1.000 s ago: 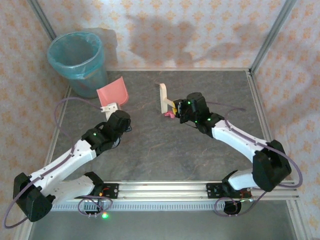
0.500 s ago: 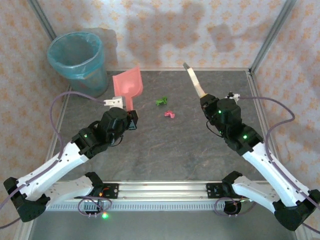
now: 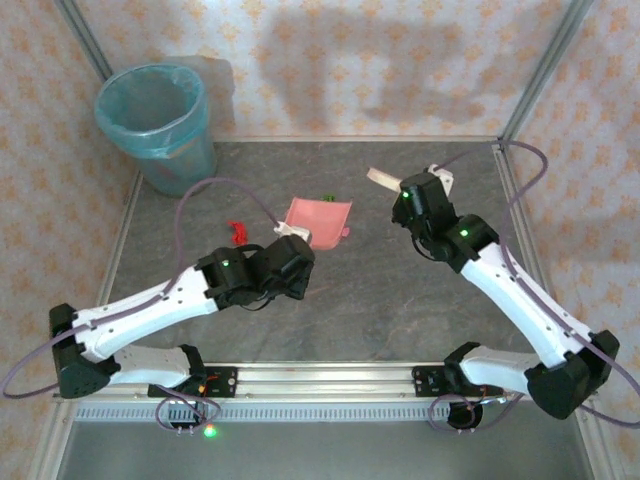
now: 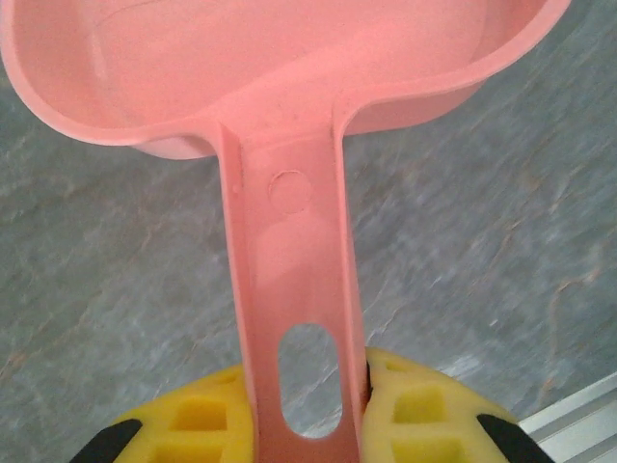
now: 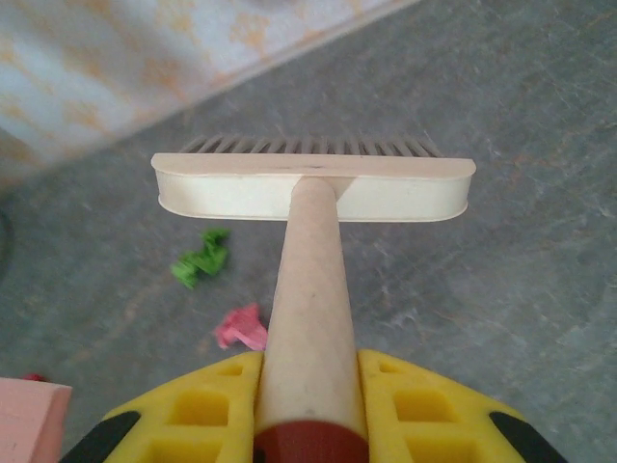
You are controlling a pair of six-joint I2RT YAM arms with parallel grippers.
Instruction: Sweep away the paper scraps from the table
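Observation:
My left gripper [image 4: 307,405] is shut on the handle of a pink dustpan [image 4: 289,87], which is held over the table [image 3: 400,290] near its middle [image 3: 318,217]. My right gripper [image 5: 308,405] is shut on the wooden handle of a cream brush [image 5: 313,188], seen at the back right from above [image 3: 382,178]. Paper scraps lie between the tools: a green one [image 5: 201,258] and a pink one [image 5: 241,328] in front of the brush. A red scrap [image 3: 236,232] lies left of the dustpan. The dustpan hides most of the green scrap from above.
A teal bin [image 3: 155,120] with a plastic liner stands on the table's back left corner. Aluminium rails [image 3: 330,378] run along the near edge by the arm bases. Patterned walls close in the back and sides.
My left arm has swung the dustpan from the back left near the bin to the table's middle. My right arm has lifted the brush up and away from the scraps.

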